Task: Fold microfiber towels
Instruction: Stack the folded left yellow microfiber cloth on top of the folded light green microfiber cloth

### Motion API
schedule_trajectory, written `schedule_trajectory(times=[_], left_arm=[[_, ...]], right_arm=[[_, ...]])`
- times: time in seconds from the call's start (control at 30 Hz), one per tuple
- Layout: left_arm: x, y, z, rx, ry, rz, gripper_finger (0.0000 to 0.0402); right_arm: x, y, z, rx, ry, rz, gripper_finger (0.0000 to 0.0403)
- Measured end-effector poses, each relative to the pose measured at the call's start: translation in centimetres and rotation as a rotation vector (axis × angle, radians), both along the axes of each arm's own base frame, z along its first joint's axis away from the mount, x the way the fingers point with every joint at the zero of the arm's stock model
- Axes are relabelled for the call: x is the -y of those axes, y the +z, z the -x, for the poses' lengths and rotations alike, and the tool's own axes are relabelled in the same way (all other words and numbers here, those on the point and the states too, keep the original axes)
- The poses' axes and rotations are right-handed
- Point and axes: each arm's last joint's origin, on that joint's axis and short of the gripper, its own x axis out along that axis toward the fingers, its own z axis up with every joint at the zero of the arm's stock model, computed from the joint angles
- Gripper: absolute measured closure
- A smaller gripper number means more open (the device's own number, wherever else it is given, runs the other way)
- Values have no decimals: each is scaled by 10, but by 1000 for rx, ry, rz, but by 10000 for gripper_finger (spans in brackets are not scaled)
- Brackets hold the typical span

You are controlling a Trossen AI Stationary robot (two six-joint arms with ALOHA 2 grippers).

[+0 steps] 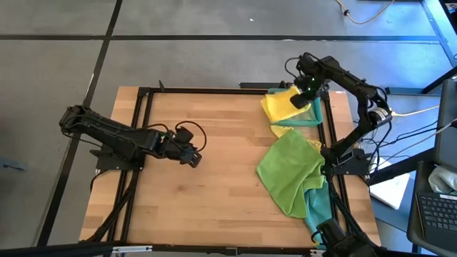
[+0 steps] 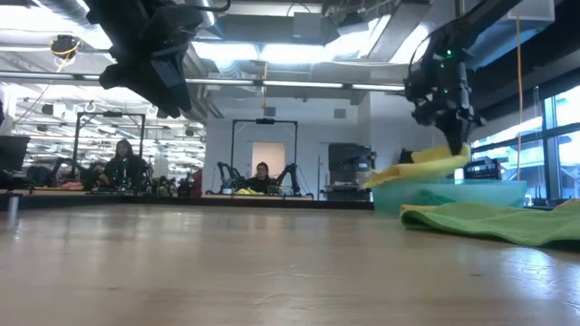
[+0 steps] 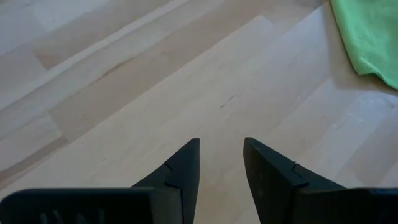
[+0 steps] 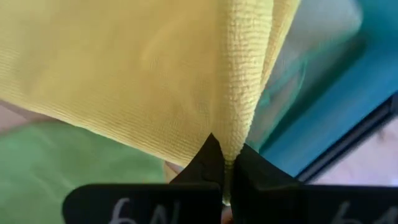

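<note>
A yellow microfiber towel (image 1: 275, 108) lies at the table's far right, partly over the teal plastic tray (image 1: 316, 118). My right gripper (image 1: 303, 101) is above the tray, shut on this towel. In the low view the towel (image 2: 419, 167) slopes down from the gripper (image 2: 451, 136). A bright green towel (image 1: 291, 171) lies crumpled at the near right, its edge resting on a teal towel (image 1: 318, 205). My left gripper (image 1: 193, 157) hovers over bare wood left of centre, open with nothing between its fingers (image 3: 186, 168). My right gripper pinches a folded edge of the yellow towel (image 4: 236, 134) between its two fingertips, several layers thick. The fingers come from above, pointing down. The pinched part is raised; the towel hangs from it, its far part (image 2: 385, 177) sagging toward the tray and table.
A black metal frame (image 1: 143, 143) borders the wooden tabletop. Open wood (image 1: 214, 193) stretches between my left gripper and the towels. Cables and a keyboard (image 1: 435, 214) lie off the table's right side. People sit in the room beyond (image 2: 122, 163).
</note>
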Motion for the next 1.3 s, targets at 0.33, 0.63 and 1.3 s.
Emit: schedule_trajectory(times=[0.33, 0.63, 1.3], left_arm=[[6, 0, 1, 17, 11, 48, 285], [9, 0, 1, 24, 16, 53, 285], [8, 0, 1, 15, -4, 35, 285]], right_arm=[[5, -17, 2, -26, -61, 73, 397], [4, -16, 3, -45, -91, 71, 397], [18, 18, -3, 41, -433, 179, 392]])
